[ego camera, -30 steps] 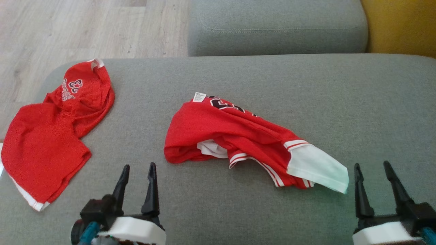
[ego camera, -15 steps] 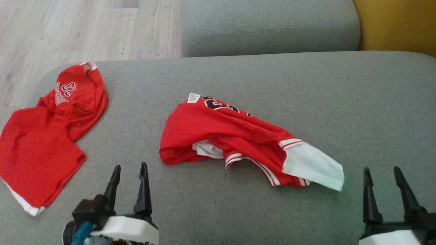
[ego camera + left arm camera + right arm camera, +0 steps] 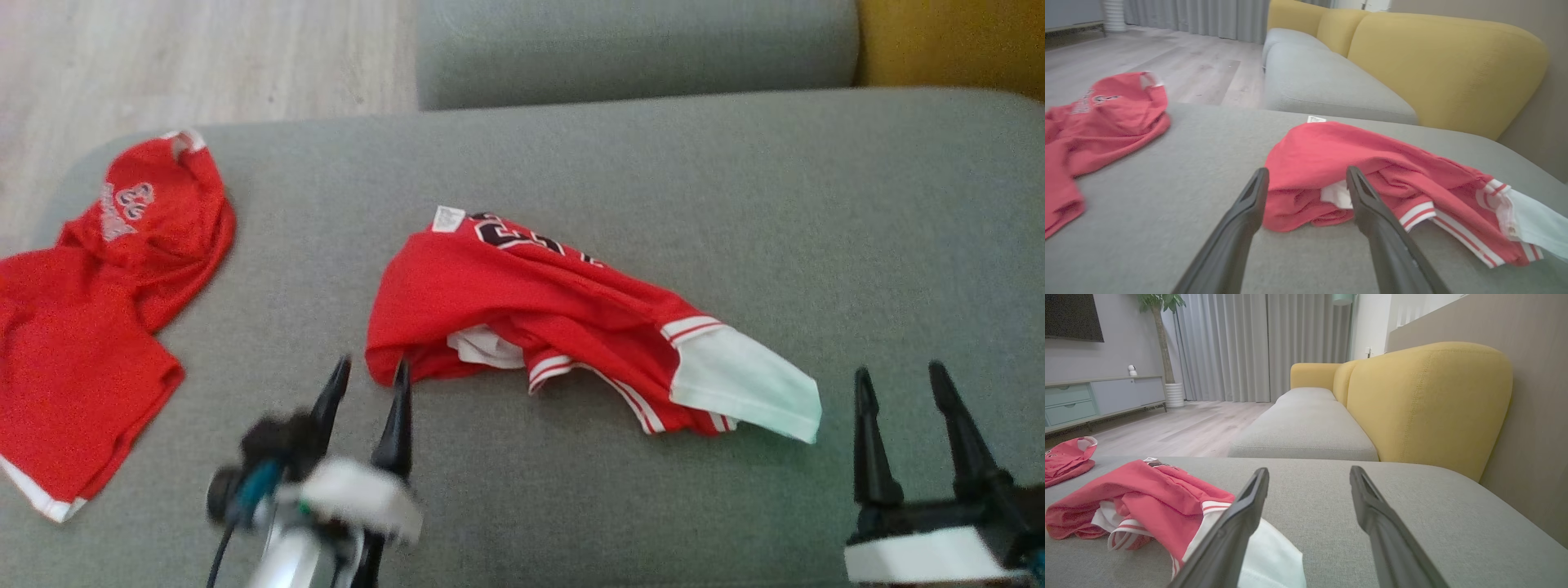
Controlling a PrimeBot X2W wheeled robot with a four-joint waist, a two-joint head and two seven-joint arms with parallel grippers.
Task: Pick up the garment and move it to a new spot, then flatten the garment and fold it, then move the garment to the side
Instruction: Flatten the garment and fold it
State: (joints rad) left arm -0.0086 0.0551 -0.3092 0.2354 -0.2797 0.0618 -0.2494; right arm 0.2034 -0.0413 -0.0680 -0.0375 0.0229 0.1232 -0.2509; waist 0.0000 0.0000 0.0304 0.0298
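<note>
The garment (image 3: pixel 555 318) is red with white striped trim and a pale panel at its right end. It lies crumpled in the middle of the grey sofa seat (image 3: pixel 735 188). My left gripper (image 3: pixel 370 367) is open, its fingertips above the seat and still short of the garment's near left edge. In the left wrist view the garment (image 3: pixel 1372 159) bulges just beyond the open left gripper (image 3: pixel 1307 171), and nothing is gripped. My right gripper (image 3: pixel 898 374) is open over bare seat, right of the pale panel. From the right wrist, the garment (image 3: pixel 1147 490) lies left of the open right gripper (image 3: pixel 1308 471).
A second red garment (image 3: pixel 106 286) lies at the seat's left end, partly over the edge. Another grey cushion (image 3: pixel 637 41) adjoins at the back, with yellow backrests (image 3: pixel 947 41) to the right. Wooden floor (image 3: pixel 163 57) lies beyond the left end.
My left gripper has moved forward and to the right, towards the garment's left edge. The head camera has shifted a little. The right gripper has hardly moved, and both garments lie as before.
</note>
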